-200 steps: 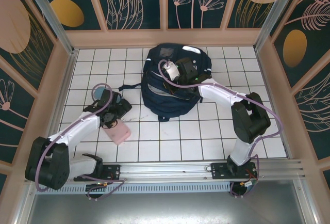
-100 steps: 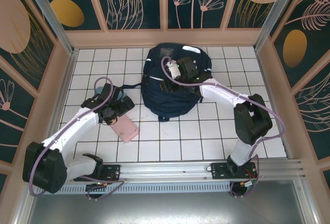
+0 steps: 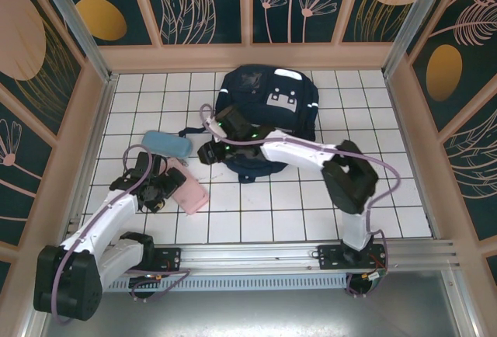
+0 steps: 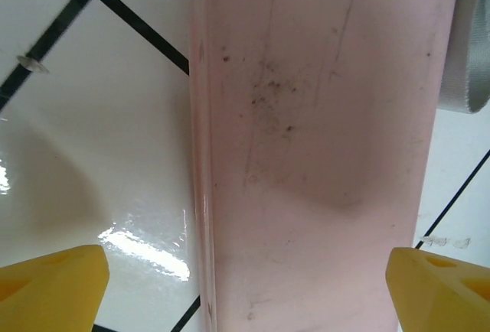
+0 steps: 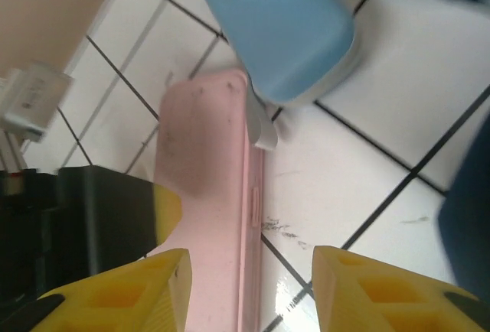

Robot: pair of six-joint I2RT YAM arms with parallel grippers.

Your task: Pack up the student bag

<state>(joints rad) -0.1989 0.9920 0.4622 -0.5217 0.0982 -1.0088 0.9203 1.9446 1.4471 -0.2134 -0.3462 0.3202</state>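
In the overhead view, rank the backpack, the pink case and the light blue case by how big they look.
1. student bag, clearly largest.
2-3. pink case and light blue case look about alike; the left gripper covers part of the pink one, so no ranking.

White arms [image 3: 109, 214], black joints [image 3: 351, 185], purple cables [image 3: 206, 112]

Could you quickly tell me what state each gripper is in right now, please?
Left gripper: open, fingers either side of the pink case, not clamping it.
Right gripper: open, holding nothing.
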